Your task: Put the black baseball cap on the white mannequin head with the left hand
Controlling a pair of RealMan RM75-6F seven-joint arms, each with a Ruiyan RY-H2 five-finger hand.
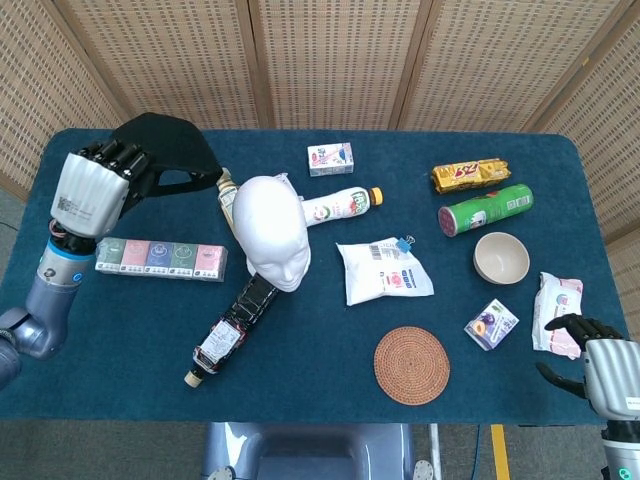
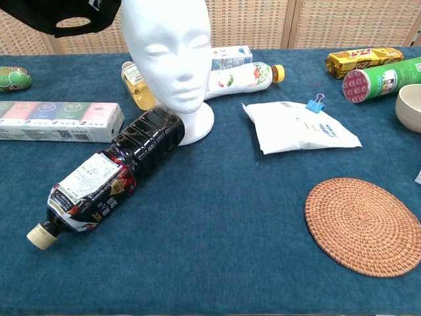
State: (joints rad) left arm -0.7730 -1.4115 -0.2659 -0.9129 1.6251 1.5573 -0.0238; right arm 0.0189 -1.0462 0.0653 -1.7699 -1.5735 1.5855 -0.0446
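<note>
Black baseball cap (image 1: 165, 150) held up off the bench by the left hand (image 1: 92, 188), fingers curled on its rear edge; cap hangs left of and just beside the white mannequin head (image 1: 272, 228), not on it. In chest view the cap (image 2: 62, 13) shows at top left, above bench level, next to the head (image 2: 168, 52). Head stands upright on its round base, face toward the robot.

Near the head: dark bottle (image 1: 232, 328) lying on its side, its base against the head's base, cap end toward the robot. Yellow-liquid bottle (image 2: 137, 85) lying behind the head. White drink bottle (image 1: 340, 207) with orange cap lying to the head's right. Long flat multi-colour box (image 1: 160, 259) lies left of the head, below the left hand. Small green jar (image 2: 13, 79) lies at far left.

Further out: white pouch (image 1: 383, 271) with a blue clip, round woven coaster (image 1: 411, 365), small white carton (image 1: 330, 159), yellow snack pack (image 1: 468, 175), green tube can (image 1: 485, 209), beige bowl (image 1: 501, 258), small purple-print packet (image 1: 491, 324), white wipes pack (image 1: 558, 299).

Right hand (image 1: 592, 362) at the bench's near right corner, fingers loosely spread, holding nothing, just beside the wipes pack.

Bench (image 1: 320, 400) covered in dark teal cloth. Behind it, woven cane screen panels (image 1: 330, 60) in wood frames. Grey floor at both sides.
</note>
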